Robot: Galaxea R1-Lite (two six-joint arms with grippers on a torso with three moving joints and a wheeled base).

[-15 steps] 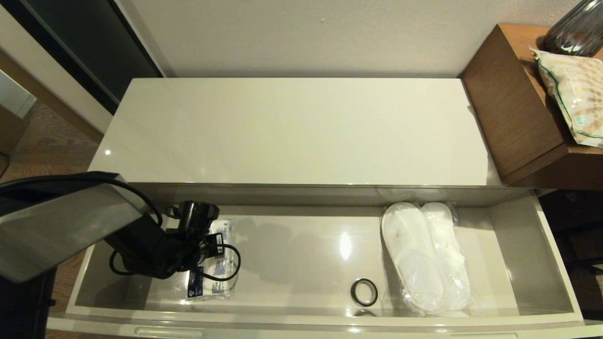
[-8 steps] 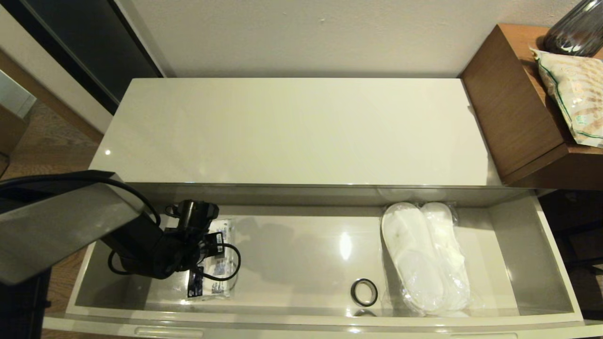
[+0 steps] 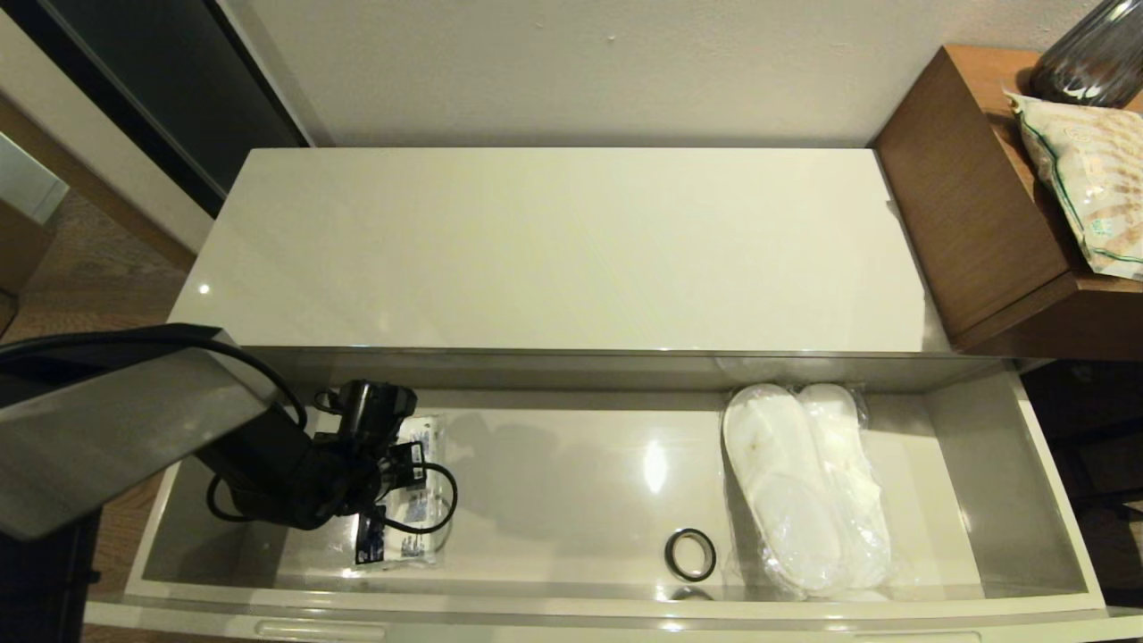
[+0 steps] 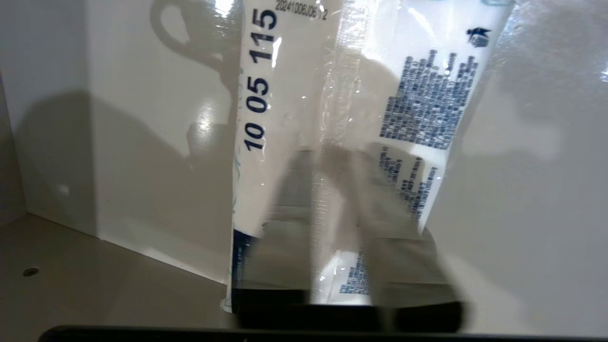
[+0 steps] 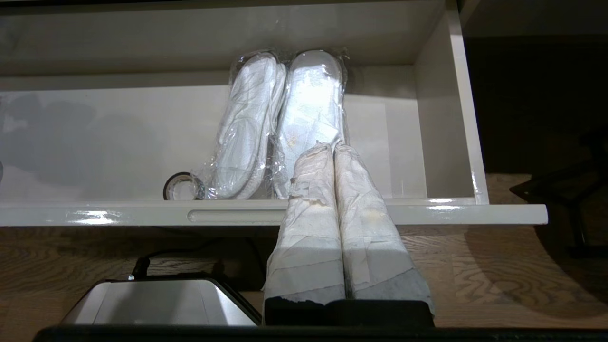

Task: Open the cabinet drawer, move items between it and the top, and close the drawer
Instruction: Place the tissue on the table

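The cabinet drawer [image 3: 1054, 500] is pulled fully out below the bare cream-white top [image 3: 554, 250]. At its left end lies the small white pack [image 3: 420, 527] with blue print, flat on the floor. My left gripper [image 3: 393, 482] hangs low over it. In the left wrist view its blurred fingers [image 4: 285, 228] stand slightly apart along the pack's middle seam [image 4: 327, 118], so my left gripper [image 4: 325, 156] is open. The wrapped white slippers [image 3: 804, 482] lie at the right end. My right gripper [image 5: 332, 147] is shut and empty, in front of the drawer's front rim [image 5: 142, 213].
A small black ring [image 3: 690, 554] lies on the drawer floor just left of the slippers. A brown wooden box [image 3: 973, 205] stands right of the cabinet, carrying a beige snack bag [image 3: 1089, 179] and a dark vase [image 3: 1094, 62]. The wall runs behind the top.
My left wrist has shifted very slightly over the pack. The pack, slippers and ring lie where they were.
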